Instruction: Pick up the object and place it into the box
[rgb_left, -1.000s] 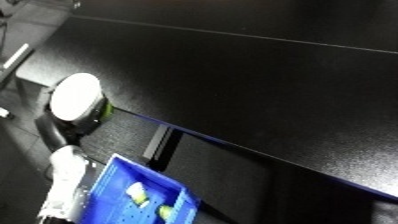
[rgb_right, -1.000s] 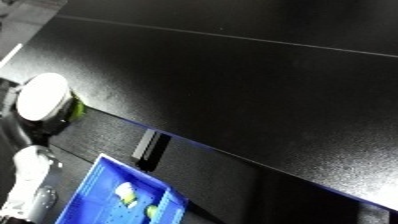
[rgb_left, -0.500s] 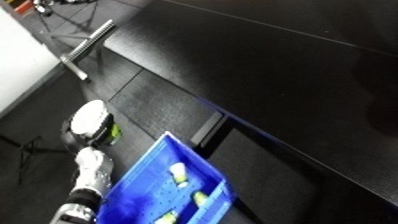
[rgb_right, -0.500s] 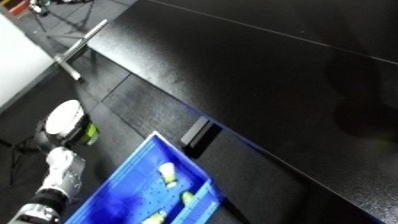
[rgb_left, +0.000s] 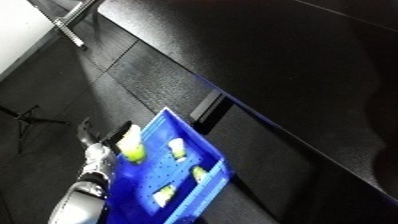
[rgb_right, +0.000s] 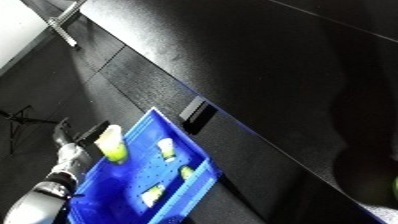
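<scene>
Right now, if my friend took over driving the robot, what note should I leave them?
Left robot hand: open, having just let go of a yellow-green object at the left rim of the blue bin.
Right robot hand: not in view.
Bin: sits against the edge of the black table; three small pieces already lie inside.
Done: object picked up and brought to the bin.
Left: let it drop in, draw the hand back.

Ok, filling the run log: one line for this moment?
left hand: open, just released yellow-green object at bin edge | bin: three objects inside | right hand: unseen
</scene>
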